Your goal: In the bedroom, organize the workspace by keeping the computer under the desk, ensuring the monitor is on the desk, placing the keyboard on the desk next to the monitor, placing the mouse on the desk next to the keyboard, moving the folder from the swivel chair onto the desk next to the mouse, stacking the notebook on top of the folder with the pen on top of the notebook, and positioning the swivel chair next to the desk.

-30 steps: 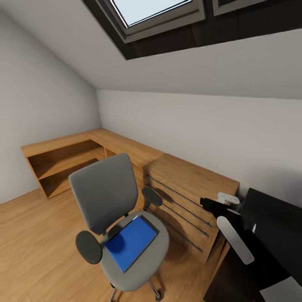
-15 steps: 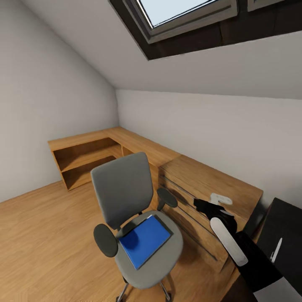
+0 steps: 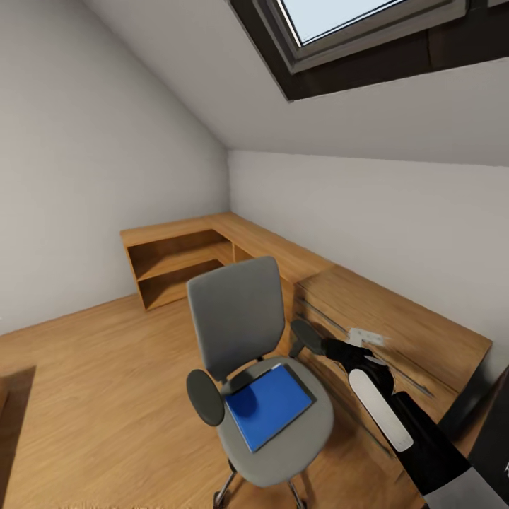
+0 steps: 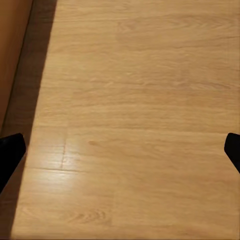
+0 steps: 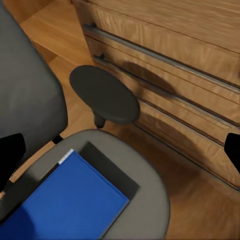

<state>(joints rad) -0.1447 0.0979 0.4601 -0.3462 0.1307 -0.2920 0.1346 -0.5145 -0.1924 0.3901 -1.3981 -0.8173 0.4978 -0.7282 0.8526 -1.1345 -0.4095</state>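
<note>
The folder (image 3: 269, 405) lies flat on the seat of the swivel chair (image 3: 244, 325), a dark shadow showing along its far edge, and the chair stands on the wooden floor (image 3: 99, 396) just left of a light wooden dresser (image 3: 396, 332), with low wooden shelving (image 3: 177, 261) along the far wall. The right pincer (image 3: 332, 346) hovers above the chair's right armrest (image 5: 104, 94), its fingertips spread wide apart and holding nothing. The left pincer (image 4: 120, 150) hangs over bare floor, likewise wide open and empty.
</note>
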